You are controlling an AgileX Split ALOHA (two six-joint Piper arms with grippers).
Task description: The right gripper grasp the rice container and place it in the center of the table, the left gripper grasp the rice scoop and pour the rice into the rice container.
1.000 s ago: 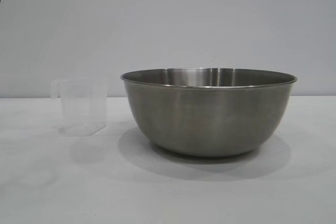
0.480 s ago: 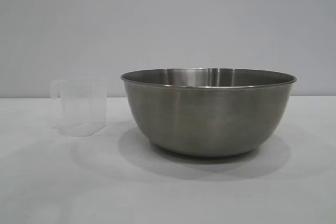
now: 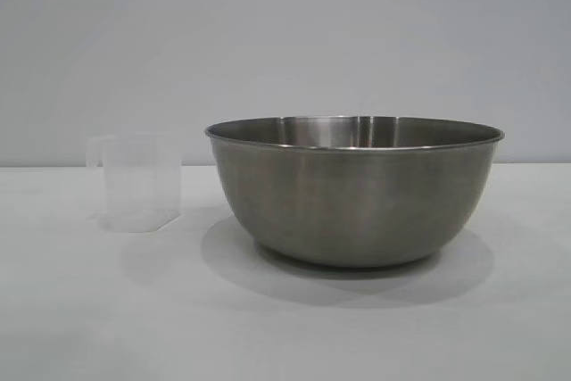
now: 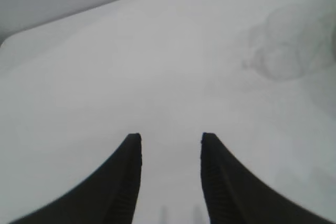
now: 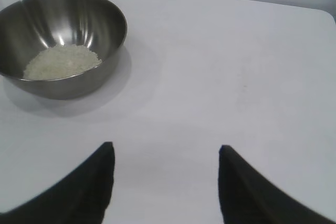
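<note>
Judging from how things lie, your pour looks done: the rice [image 5: 62, 61] sits in a heap inside the steel bowl [image 3: 355, 189], and the clear plastic cup [image 3: 136, 183] stands upright and apparently empty just beside the bowl, on its left in the exterior view, not touching it. Both rest on the white table [image 3: 285, 327].

Your left gripper [image 4: 170, 140] hangs over bare cloth with its fingers apart and nothing between them; the cup shows at the upper right of its wrist view. Your right gripper [image 5: 165, 150] is spread wide and empty too, looking back at the bowl from well apart.

What can go wrong now is mostly a careless retreat or return. If you swing the left arm across the table, you may clip the light cup, and it will tip or skid easily. If you bring the right arm in low, a finger may catch the bowl's rolled rim and jolt grains over the edge. Watch also that the cloth does not drag under a finger and tug both things along.
</note>
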